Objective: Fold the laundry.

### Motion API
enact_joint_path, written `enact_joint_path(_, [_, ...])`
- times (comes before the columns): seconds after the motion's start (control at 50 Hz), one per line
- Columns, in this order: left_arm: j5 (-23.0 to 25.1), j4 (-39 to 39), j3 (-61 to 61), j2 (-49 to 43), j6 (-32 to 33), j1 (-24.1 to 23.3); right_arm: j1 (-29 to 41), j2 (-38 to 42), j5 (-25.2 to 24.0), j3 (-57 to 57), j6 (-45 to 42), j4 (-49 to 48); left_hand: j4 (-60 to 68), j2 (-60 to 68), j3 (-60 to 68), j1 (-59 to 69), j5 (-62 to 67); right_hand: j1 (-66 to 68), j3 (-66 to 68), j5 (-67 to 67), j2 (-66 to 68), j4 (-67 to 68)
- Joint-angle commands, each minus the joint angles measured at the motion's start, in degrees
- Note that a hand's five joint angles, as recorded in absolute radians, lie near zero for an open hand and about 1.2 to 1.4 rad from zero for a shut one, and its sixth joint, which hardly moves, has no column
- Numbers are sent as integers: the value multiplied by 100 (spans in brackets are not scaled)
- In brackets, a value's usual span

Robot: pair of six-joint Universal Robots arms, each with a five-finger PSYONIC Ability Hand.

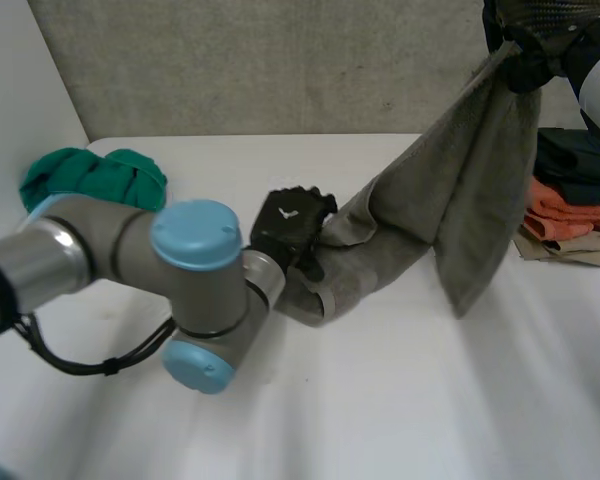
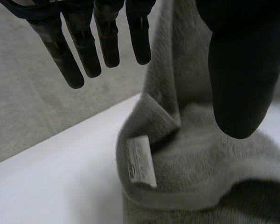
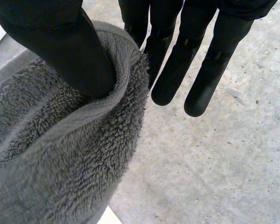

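White table (image 1: 400, 400) before a rough grey wall (image 1: 280, 60). At the far left, a bunched green cloth (image 1: 90, 175). At the right edge, a stack of folded laundry (image 1: 570, 215) in orange, dark and beige.

Grey towel (image 1: 470, 200) strung between the two hands. Upper end raised high at the far right, lower end bunched on the table near the centre. Loose flap hanging below the raised end; contact with the table not determinable.

Right hand (image 1: 528, 62): clamped on the towel's upper edge, thumb pressing a fold of pile against one finger, remaining fingers straight and off the cloth.

Left hand (image 1: 290, 230): at the towel's low end, fingers (image 2: 84, 51) straight and held apart from the thumb, nothing pinched. Just beyond them, a hemmed corner bearing a white label (image 2: 141, 161).

Risks, as judged:

1. Narrow hold on the right. Prone to slipping under a sideways pull or a swing of the hanging weight. Result: towel dropped in a heap.
2. No grip on the left. Further lifting by the right likely to drag the low end across the table instead of spreading it.
3. Hanging flap near the folded stack. Liable to sweep or topple it on any swing to the right.
4. Low end rolled and creased. Folding from this state likely to trap wrinkles. Recommend securing the labelled corner first.
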Motion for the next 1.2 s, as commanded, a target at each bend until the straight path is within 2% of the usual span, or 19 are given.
enact_joint_path(0.02, [-33, 281, 1058, -1053, 1214, -16, -41, -44, -6, 439, -183, -18, 366, 313, 314, 213, 424, 1585, 1184, 1292, 1267, 1127])
enact_joint_path(0.16, [-86, 370, 1991, -1767, 1357, 28, -94, -53, -41, 843, -298, -79, 971, 917, 919, 818, 1028, 1585, 1184, 1292, 1267, 1127])
enact_joint_path(0.26, [-42, 370, 2396, -2022, 1357, 54, -102, -44, -234, 1081, -403, -88, 2249, 2195, 2197, 2096, 2306, 1585, 1184, 1292, 1267, 1127])
enact_joint_path(0.34, [10, 370, 2607, -2180, 1365, 54, -102, -35, -313, 1134, -412, -88, 4096, 4042, 4044, 3943, 4153, 1585, 1184, 1292, 1267, 1127])
enact_joint_path(0.38, [72, 370, 2678, -2251, 1365, 63, -111, -26, -322, 1134, -412, -88, 5775, 5721, 5723, 5622, 5832, 1585, 1184, 1292, 1267, 1127])
enact_joint_path(0.5, [-94, 326, 2538, -2137, 1348, 98, -164, -17, -322, 1029, -456, -79, 5781, 5727, 5729, 5628, 5838, 1585, 1184, 1292, 1267, 1127])
enact_joint_path(0.56, [-358, 326, 2108, -1524, 1348, 151, -400, -35, -313, 854, -648, 25, 5781, 5727, 5729, 5628, 5838, 1585, 1184, 1292, 1267, 1127])
enact_joint_path(0.62, [-499, 361, 1301, -330, 1348, 457, -638, -44, -287, 625, -1008, 201, 5781, 5727, 5729, 5628, 5838, 1585, 1184, 1292, 1267, 1127])
enact_joint_path(0.7, [-482, 440, 220, 1338, 1322, 844, -814, -53, -261, 265, -1466, 798, 5781, 5727, 5729, 5628, 5838, 1585, 1184, 1292, 1267, 1127])
enact_joint_path(0.8, [-482, 344, -485, 2739, 1313, 994, -893, -61, -225, -122, -1826, 1589, 5781, 5727, 5729, 5628, 5838, 1585, 1184, 1292, 1267, 1127])
enact_joint_path(0.9, [-351, -94, -1310, 4451, 1304, 1564, -946, -412, -225, -281, -1888, 1985, 5781, 5727, 5729, 5628, 5838, 1585, 1184, 1292, 1267, 1127])
enact_joint_path(0.98, [88, -568, -1663, 5340, 1129, 1995, -1148, -843, -234, -290, -1924, 2196, 5781, 5727, 5729, 5628, 5838, 1585, 1184, 1292, 1267, 1127])
enact_joint_path(1.06, [493, -1210, -1953, 5773, 787, 2496, -1368, -1037, -313, -308, -2029, 2565, 5781, 5727, 5729, 5628, 5838, 1585, 1184, 1292, 1267, 1127])
enact_joint_path(1.2, [1047, -1845, -2463, 5678, 636, 3253, -1377, -879, -348, -167, -2275, 3146, 5781, 5727, 5729, 5628, 5838, 1585, 1184, 1292, 1267, 1127])
